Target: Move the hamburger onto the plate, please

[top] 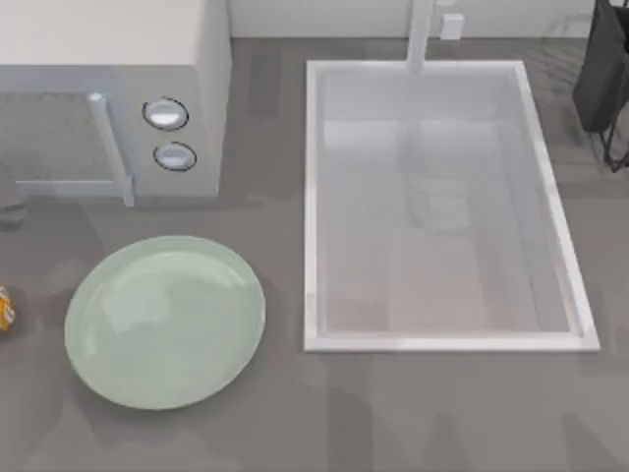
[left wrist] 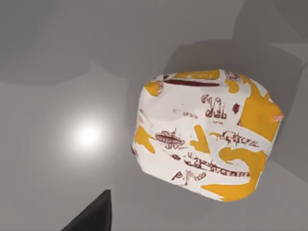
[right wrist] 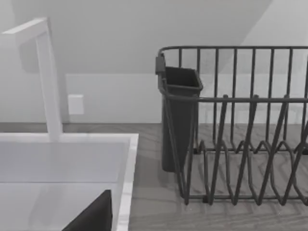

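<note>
The hamburger (left wrist: 207, 134) is a roundish bundle in a white wrapper with orange-yellow patches and dark red print. It lies on the grey counter just beyond one dark finger (left wrist: 94, 216) of my left gripper, which is open and holds nothing. From above, a sliver of the hamburger (top: 4, 311) shows at the table's far left edge, apart from the plate. The pale mint-green plate (top: 165, 322) rests at the front left with nothing on it. One finger (right wrist: 94, 216) of my right gripper, open, hangs at the sink's corner near the dish rack.
A white microwave (top: 118, 98) stands behind the plate. A large white sink (top: 442, 206) with a faucet (right wrist: 48, 82) fills the right half. A dark wire dish rack (right wrist: 240, 125) with a cutlery bin (right wrist: 178, 115) stands at the back right.
</note>
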Robot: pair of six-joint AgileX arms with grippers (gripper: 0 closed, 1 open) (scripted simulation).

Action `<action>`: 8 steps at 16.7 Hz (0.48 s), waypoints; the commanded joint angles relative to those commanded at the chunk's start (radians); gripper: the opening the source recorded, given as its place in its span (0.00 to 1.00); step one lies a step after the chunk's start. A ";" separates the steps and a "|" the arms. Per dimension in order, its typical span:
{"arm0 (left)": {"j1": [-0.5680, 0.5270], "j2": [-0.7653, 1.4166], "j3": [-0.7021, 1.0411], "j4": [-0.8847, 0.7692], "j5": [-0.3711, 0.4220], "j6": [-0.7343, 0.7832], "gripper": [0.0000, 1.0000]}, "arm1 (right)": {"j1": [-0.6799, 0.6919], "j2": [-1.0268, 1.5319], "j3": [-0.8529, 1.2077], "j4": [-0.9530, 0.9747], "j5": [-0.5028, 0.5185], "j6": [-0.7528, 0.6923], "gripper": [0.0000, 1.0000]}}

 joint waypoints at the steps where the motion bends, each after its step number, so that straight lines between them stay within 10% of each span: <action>1: 0.005 0.062 0.045 -0.032 0.000 0.043 1.00 | 0.000 0.000 0.000 0.000 0.000 0.000 1.00; 8: 0.019 0.240 0.188 -0.122 0.001 0.174 1.00 | 0.000 0.000 0.000 0.000 0.000 0.000 1.00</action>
